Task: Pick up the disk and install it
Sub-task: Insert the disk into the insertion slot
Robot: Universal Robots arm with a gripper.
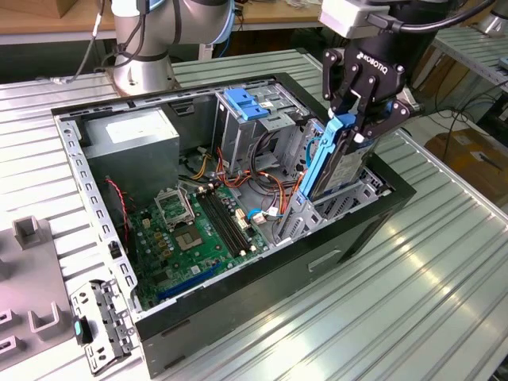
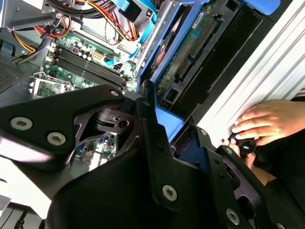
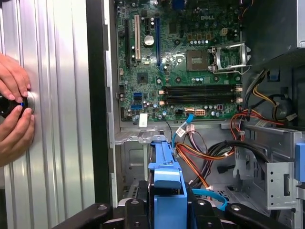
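in the upper right of the exterior view the gripper [image 1: 357, 125] is clamped on the top end of the disk [image 1: 332, 163], which stands nearly upright, its lower end seemingly down inside the open case [image 1: 262, 295].

Bright, even light with glare on metal.
The ribbed desk [image 1: 432, 262] gleams white in the exterior view and second wrist view; soft shadow fills the computer case [image 1: 238, 317].
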